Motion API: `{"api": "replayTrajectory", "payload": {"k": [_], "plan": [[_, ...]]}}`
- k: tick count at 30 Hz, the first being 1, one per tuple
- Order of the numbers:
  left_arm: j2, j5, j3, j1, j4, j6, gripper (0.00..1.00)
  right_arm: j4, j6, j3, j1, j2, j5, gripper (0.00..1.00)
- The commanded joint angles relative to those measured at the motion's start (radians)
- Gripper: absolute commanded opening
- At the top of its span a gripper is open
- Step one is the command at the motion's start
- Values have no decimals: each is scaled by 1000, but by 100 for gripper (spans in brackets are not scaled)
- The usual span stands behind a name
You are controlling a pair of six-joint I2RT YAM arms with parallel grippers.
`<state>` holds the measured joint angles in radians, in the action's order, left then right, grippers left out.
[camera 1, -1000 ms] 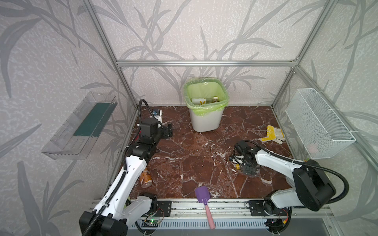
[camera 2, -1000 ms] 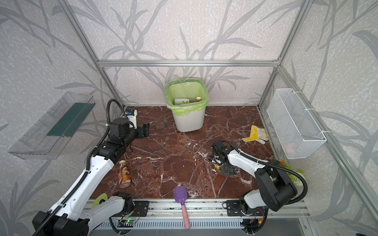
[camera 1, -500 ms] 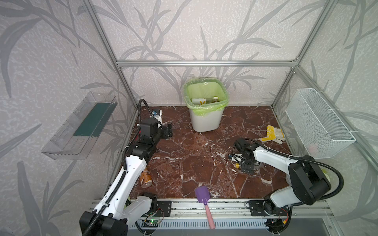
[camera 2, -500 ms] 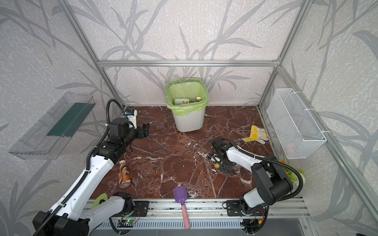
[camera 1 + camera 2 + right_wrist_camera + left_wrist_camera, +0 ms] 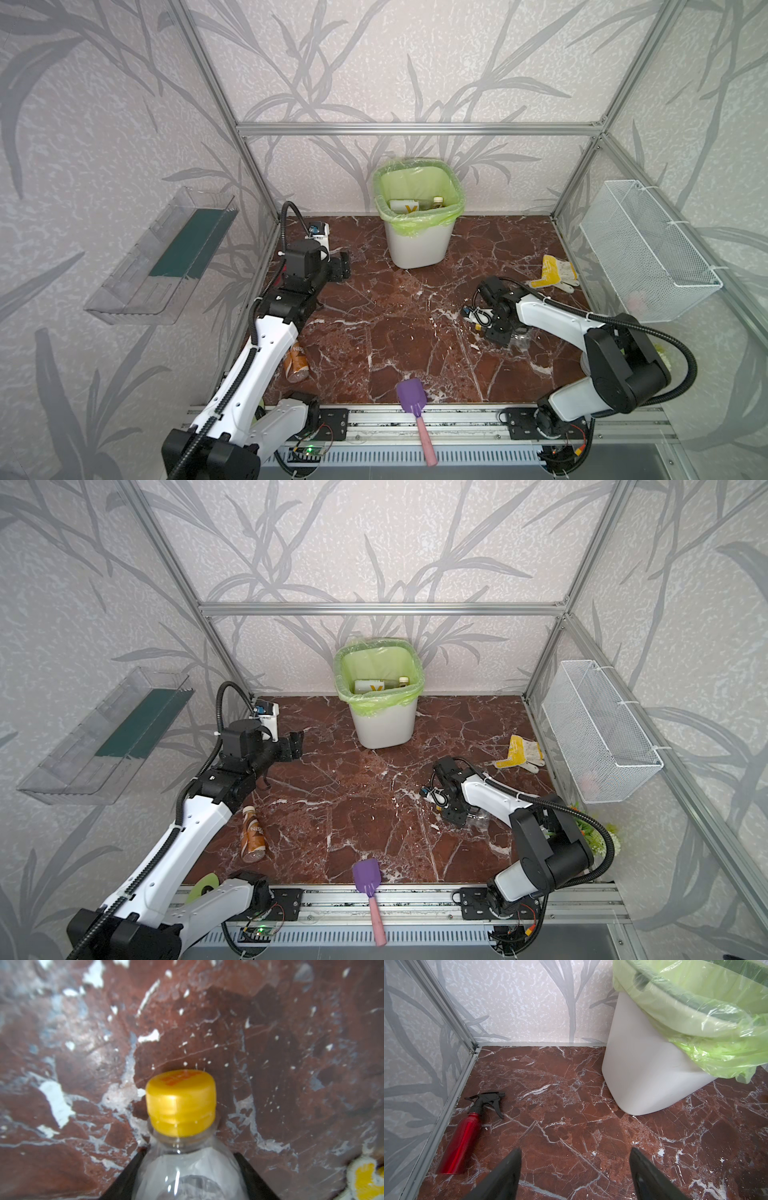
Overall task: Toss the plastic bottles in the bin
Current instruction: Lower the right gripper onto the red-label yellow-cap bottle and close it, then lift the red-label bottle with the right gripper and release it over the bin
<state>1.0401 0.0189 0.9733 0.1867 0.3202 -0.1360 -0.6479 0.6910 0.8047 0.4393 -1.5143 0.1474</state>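
- Right end effector point(image 5: 189, 1156): only the tips of its two black fingers point(image 5: 128, 1172) show in the right wrist view, cut off by the frame edge. They are drawn in against both sides of a clear bottle point(image 5: 187, 1178), pinching its shoulder.
- The bottle's yellow cap point(image 5: 180, 1103) points away from the wrist. The bottle lies on the bench point(image 5: 395, 324), and its lower body is out of frame.
- In both top views the right end effector point(image 5: 498, 332) point(image 5: 455, 812) covers most of this bottle; only some of its cap and a crumpled clear patch point(image 5: 519, 338) show beside it.
- Left end effector point(image 5: 575, 1150): spread wide, holding nothing, above bare bench.
- Only the left wrist view shows a red spray bottle point(image 5: 460, 1138) lying along the wall; the left arm hides it from above.
- A brown bottle point(image 5: 253, 835) lies beside the left arm, half hidden in a top view point(image 5: 297, 361).
- The bin point(image 5: 417, 245) stands at the back wall, with bottles point(image 5: 415, 205) inside.
- A glove point(image 5: 555, 272) lies near the right wall.
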Motion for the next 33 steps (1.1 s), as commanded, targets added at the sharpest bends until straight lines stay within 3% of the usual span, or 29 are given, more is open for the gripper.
{"api": "replayTrajectory", "payload": {"k": [1,5,13,19,23,33], "plan": [[-2,-10,4,-6,-13,-12,80,20,-25,25,-5,23,-46,56],[-1,-12,4,-7,-14,-12,80,51,-44,19,-20,57,-54,51],[6,-3,2,-8,-15,-8,79,192,-135,1,-42,200,-99,50],[10,-8,-5,-9,-25,-19,79,449,-283,-45,-40,354,-89,45],[3,-25,-33,-9,-68,-29,78,755,-320,-189,-29,497,-139,45],[-14,-25,-67,-8,-117,-123,77,892,-429,-183,-21,750,-89,45]]}}
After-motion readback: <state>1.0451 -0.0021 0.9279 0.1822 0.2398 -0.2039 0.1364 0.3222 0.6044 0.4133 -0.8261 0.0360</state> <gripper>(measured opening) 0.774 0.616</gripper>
